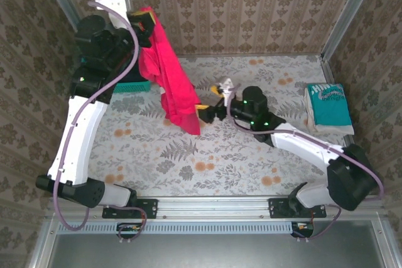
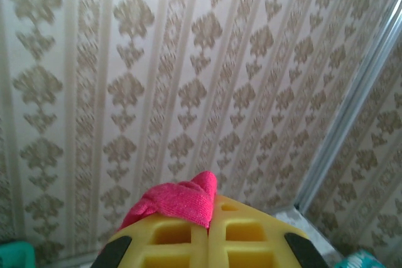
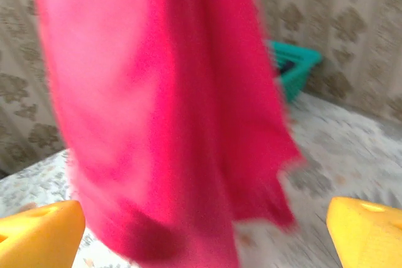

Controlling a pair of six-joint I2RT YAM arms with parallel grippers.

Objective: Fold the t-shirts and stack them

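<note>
The left gripper (image 2: 207, 235), up at far left, is clamped on the red shirt (image 1: 171, 83), which hangs straight down. Its hem dangles just left of the right gripper (image 3: 204, 233), whose jaws are wide apart.

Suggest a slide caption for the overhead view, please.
Left fingers hold the red shirt aloft; open right fingers hover near its lower edge.

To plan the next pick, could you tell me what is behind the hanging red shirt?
A teal basket shows past the red shirt; the cloth covers most of it, so its contents cannot be seen.
</note>
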